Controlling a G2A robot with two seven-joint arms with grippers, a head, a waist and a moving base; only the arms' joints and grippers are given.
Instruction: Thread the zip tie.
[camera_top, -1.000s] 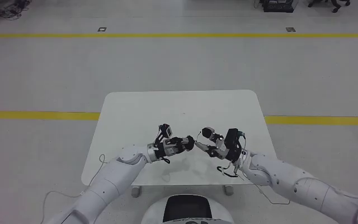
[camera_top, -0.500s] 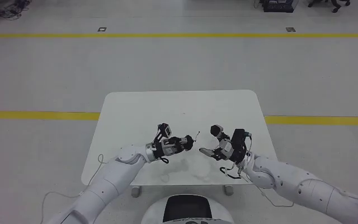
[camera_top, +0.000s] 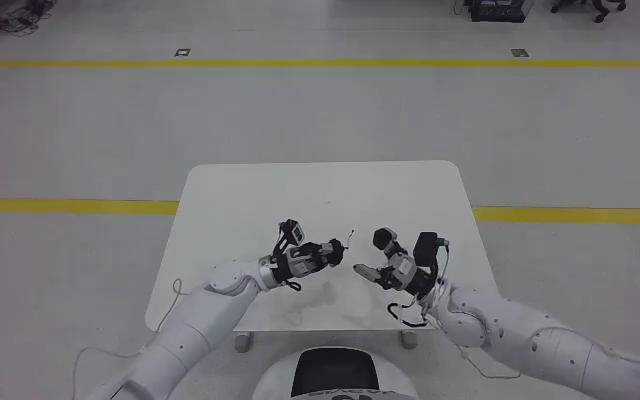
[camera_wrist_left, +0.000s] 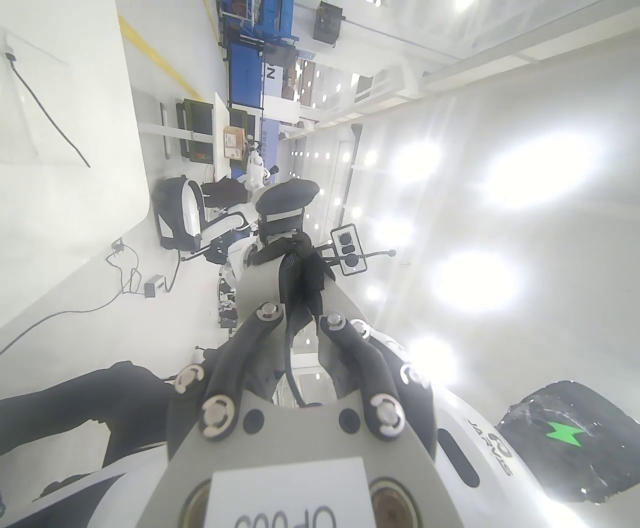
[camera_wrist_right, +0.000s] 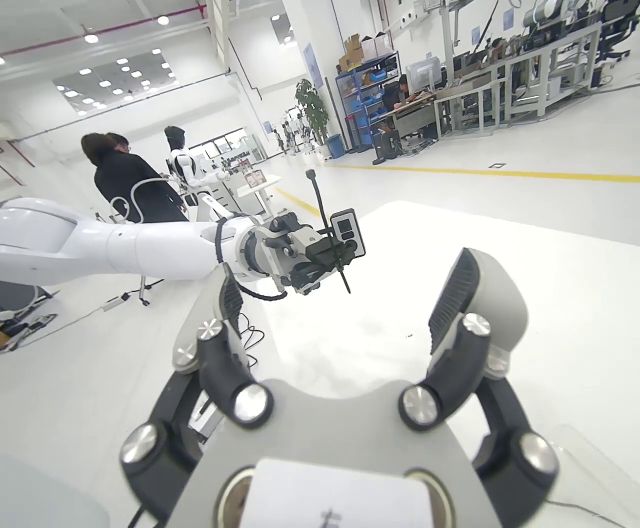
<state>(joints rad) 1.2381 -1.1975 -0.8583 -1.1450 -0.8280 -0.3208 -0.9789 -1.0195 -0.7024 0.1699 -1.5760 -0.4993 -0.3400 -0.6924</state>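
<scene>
A thin black zip tie (camera_wrist_right: 325, 225) stands nearly upright above the white table (camera_top: 300, 190), head end up and pointed tip down. My left gripper (camera_top: 337, 252) is shut on its middle; in the left wrist view the tie (camera_wrist_left: 380, 254) sticks out sideways past the closed fingers (camera_wrist_left: 270, 312). My right gripper (camera_top: 372, 255) hovers a short way to the right of the tie, facing it. It is open, its ribbed pads (camera_wrist_right: 462, 295) wide apart with nothing between them, and it does not touch the tie.
A small grey camera sits on the left gripper beside the tie. The table top (camera_wrist_right: 550, 280) under both grippers is bare. Yellow floor lines (camera_top: 320, 63) run behind the table.
One second ago the right gripper was up against the left one at the tie. It has drawn back to the right, leaving a gap. The left gripper still holds the tie.
</scene>
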